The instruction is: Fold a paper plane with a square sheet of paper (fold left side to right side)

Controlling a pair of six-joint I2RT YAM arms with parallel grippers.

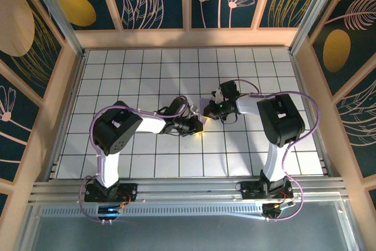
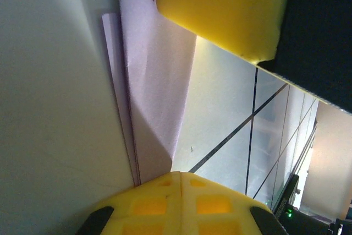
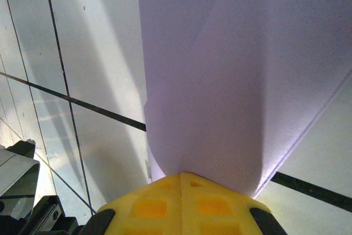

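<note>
While both pincers grip, paper shows folds

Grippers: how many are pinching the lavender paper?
2. Left gripper shut on the lavender paper at its layered edge; right gripper, opposite, shut on the same paper.

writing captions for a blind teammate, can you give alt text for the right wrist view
A folded lavender paper sheet fans upward from the shut, yellow-tipped right end effector at the bottom centre, with faint creases across it. It covers most of the upper right, and to its left is a white table with thin black grid lines.
</note>
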